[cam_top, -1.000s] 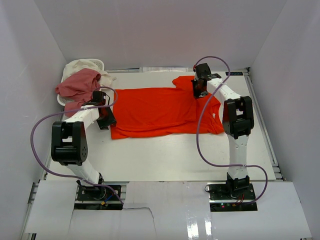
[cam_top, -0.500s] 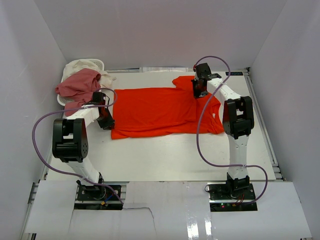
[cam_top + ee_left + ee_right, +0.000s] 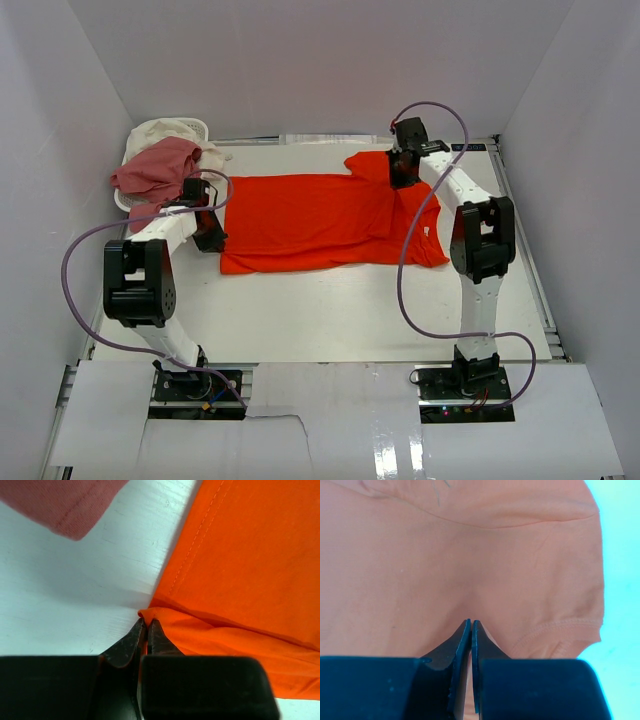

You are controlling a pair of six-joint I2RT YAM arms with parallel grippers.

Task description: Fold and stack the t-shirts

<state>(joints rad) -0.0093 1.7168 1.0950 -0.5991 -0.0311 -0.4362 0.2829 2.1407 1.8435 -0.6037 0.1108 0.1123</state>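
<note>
The left gripper (image 3: 146, 622) has its jaws drawn almost together, and between the tips sits a thin pinch of the orange-red t-shirt (image 3: 310, 220), taken right at a hem corner. From that pinch the stitched hem runs away ahead of the jaws and the body of the shirt spreads off to their right, with a soft ridge of cloth gathered just beside them. To the left of the jaws is bare table (image 3: 330, 310), and further ahead on that side a lobe of the pink t-shirt (image 3: 65, 505) lies apart from the orange one.

The right gripper (image 3: 470, 622) is closed tight, its tips meeting on the same orange-red shirt. The fabric fills everything ahead of the jaws; a hemmed sleeve edge curves just to their right, and table shows beyond it.

In the overhead view the two grips sit diagonally across the shirt, which lies flat and spread between them. That reads as a paired hold, a likely set-up for a first fold, with the cloth kept taut enough not to bunch.

The pink shirt and the cream-white t-shirt (image 3: 213, 156) are heaped at the basket (image 3: 196, 125), beyond the left jaws, not yet folded
</note>
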